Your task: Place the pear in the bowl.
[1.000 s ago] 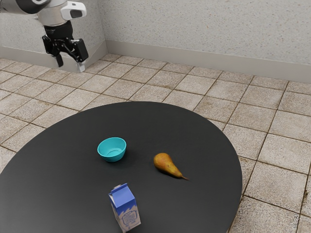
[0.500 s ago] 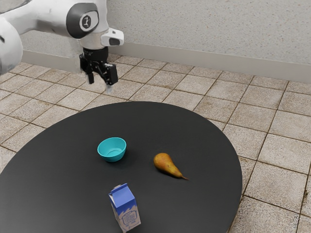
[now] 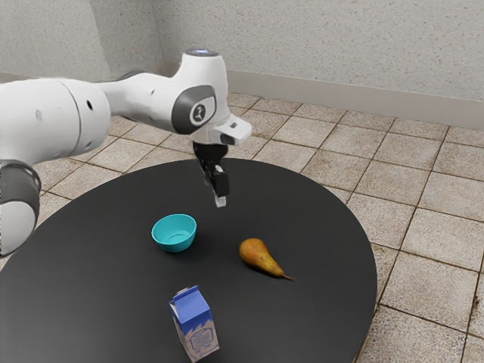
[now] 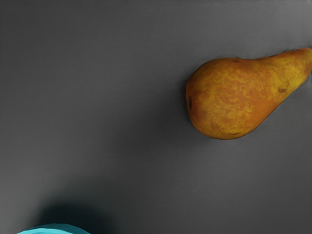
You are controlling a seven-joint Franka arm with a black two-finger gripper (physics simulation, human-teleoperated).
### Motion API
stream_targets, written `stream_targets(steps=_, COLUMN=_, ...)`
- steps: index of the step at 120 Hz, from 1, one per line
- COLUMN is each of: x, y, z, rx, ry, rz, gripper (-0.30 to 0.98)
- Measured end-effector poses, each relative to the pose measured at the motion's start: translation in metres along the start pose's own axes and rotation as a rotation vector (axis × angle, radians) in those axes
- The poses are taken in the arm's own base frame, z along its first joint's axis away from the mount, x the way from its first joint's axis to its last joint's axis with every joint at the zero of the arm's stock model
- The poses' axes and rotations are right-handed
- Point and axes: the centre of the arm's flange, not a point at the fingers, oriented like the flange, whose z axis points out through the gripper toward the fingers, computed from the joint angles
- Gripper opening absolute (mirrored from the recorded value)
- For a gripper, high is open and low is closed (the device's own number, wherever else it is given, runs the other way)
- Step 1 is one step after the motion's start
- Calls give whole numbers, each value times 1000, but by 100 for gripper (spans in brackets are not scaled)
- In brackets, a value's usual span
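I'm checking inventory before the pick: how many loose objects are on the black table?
3: the teal bowl, the pear toward the exterior view's right from it, and the blue-topped carton nearest that camera. Something small could be hidden behind the carton.

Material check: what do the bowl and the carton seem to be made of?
The bowl looks like smooth plastic or glazed ceramic: its even turquoise and soft shading leave both open. The carton is probably printed paperboard, judging by its flat panels, folded top and blue-and-pale print.
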Motion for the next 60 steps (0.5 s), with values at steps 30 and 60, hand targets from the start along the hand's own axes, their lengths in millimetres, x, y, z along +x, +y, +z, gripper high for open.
stream_targets(steps=30, x=21, y=29, z=65, rx=-73, ry=0, rz=277, gripper=69)
stream_targets(steps=60, x=32, y=34, z=86, rx=-88, ry=73, rz=489, gripper=69)
